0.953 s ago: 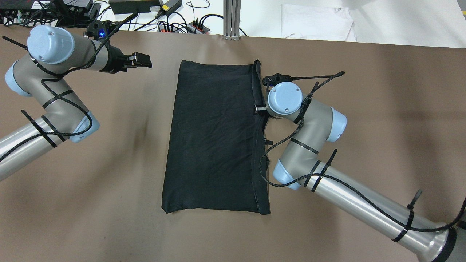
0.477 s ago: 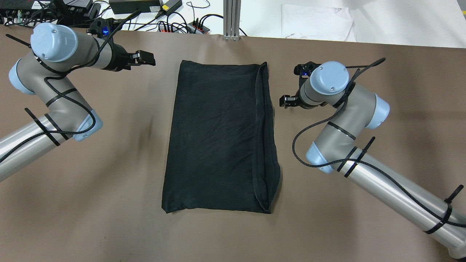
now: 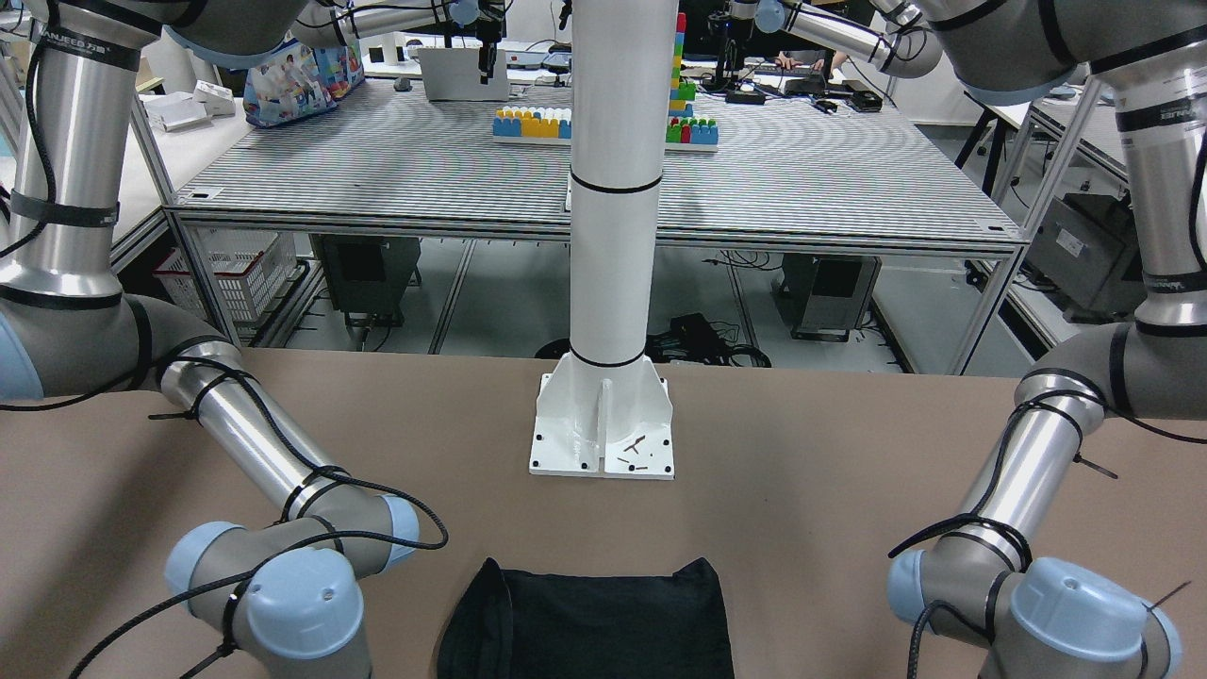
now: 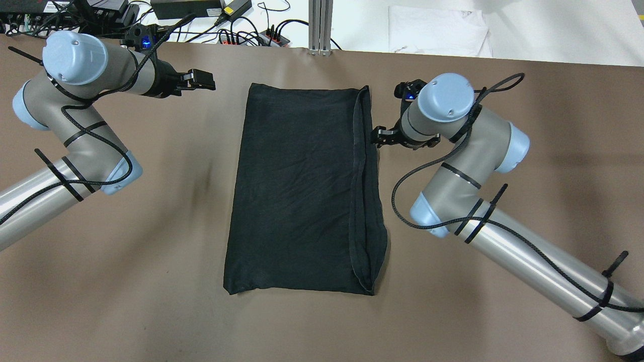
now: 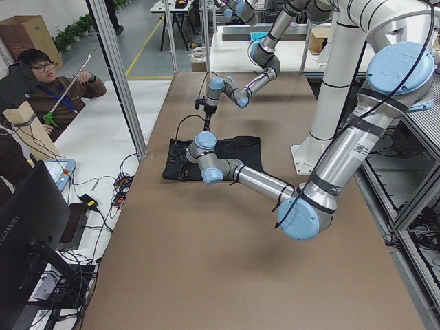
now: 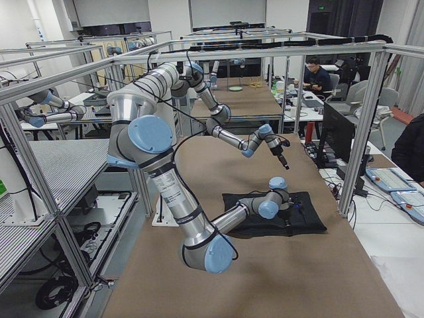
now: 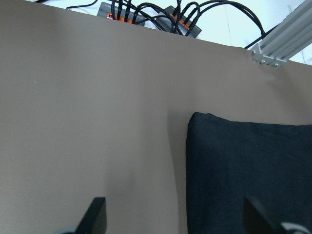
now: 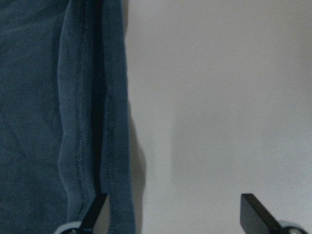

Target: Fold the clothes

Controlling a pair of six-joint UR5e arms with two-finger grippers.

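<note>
Overhead exterior, black garment [image 4: 302, 191], right jaws at its edge

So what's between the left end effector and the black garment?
Only bare brown table. In the overhead view the left end effector is apart from the garment, with nothing lying between them.

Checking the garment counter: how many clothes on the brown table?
1. The black garment lies midway on the table, hemmed edge by the right hand. A white sheet lies off it, past the far edge.
</note>
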